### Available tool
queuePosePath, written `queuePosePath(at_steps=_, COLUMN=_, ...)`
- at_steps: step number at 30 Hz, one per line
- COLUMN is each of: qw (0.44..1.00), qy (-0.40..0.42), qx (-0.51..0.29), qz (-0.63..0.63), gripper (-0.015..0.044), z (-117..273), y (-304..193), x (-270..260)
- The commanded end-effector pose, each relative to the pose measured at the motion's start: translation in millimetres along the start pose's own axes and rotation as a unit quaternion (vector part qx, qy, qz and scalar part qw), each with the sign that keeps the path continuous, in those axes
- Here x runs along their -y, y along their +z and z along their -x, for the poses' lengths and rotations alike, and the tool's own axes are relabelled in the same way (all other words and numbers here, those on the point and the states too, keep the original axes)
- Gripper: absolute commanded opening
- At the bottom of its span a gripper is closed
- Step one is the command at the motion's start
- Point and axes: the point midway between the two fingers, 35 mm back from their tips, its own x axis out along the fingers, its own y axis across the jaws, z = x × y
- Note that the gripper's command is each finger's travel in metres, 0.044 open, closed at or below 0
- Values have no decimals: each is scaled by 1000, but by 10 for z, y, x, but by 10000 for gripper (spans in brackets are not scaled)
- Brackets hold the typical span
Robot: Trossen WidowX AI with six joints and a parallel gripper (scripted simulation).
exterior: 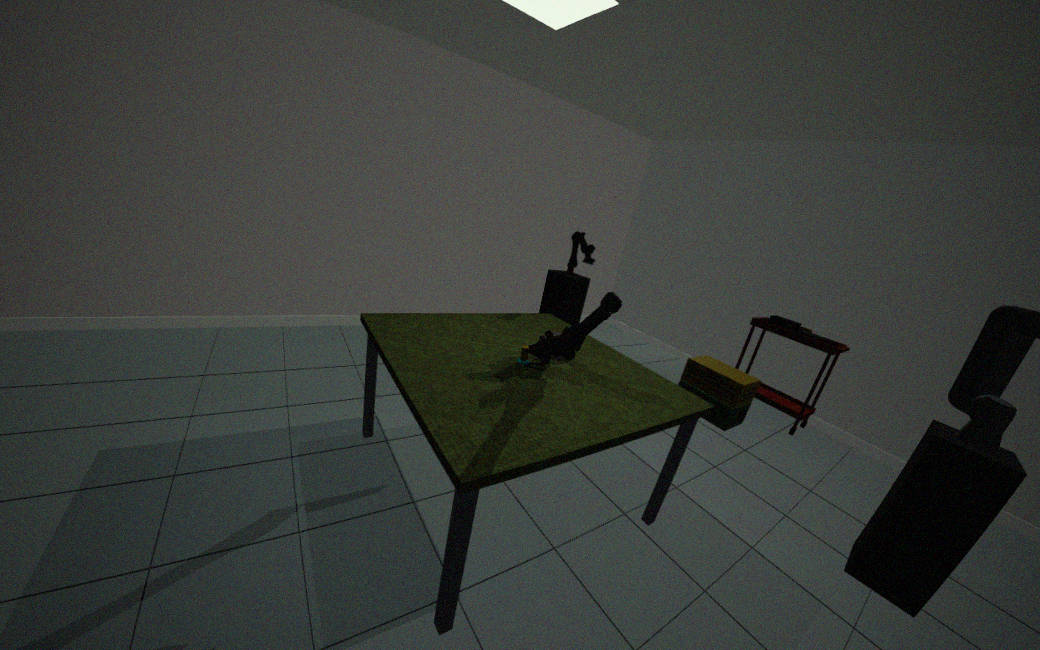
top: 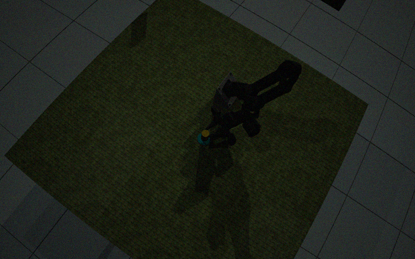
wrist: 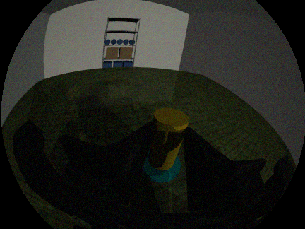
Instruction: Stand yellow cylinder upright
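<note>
Top view: a square green table top [top: 109, 110] [exterior: 490, 383] [wrist: 116, 85], dim and finely textured, lies over a floor of large grey tiles [top: 367, 216] [exterior: 230, 459]. The dark arm [top: 273, 88] [exterior: 590, 318] extends over it, and the flat yellow end of the cylinder [top: 205, 133] [exterior: 524, 351] [wrist: 171, 118] appears over part of the cyan circle [top: 200, 140] [exterior: 521, 361] [wrist: 162, 174].

Exterior view: the table's legs are visible, as are plain walls and a bright ceiling panel [exterior: 563, 9]. Here alone appear a red cart [exterior: 832, 348], a yellow-topped box [exterior: 724, 370] near the table's corner, and a second, smaller arm [exterior: 574, 249] on a dark pedestal [exterior: 565, 295] beyond the table. The cylinder is small at this scale, and its contact with the surface cannot be judged.

Wrist view: the gripper [wrist: 169, 128] is closed upon the cylinder, which stands roughly upright between its dark fingers, its lower end over the cyan circle. Only this view shows the shelf unit [wrist: 123, 20] against a pale wall, bearing blue round items and brown boxes.

Edges and room: the cylinder and circle lie well inside the table's edges, with green surface on every side; the arm occupies one side of them.
</note>
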Motion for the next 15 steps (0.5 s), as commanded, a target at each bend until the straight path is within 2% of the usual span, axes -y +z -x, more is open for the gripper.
queuePosePath(at_steps=1, qw=1000, qy=-2, qx=2, qz=-1, gripper=105, z=-17, y=-52, x=-1)
queuePosePath(at_steps=15, qw=1000, qy=-2, qx=1, qz=-1, gripper=105, z=-25, y=-87, x=-5)
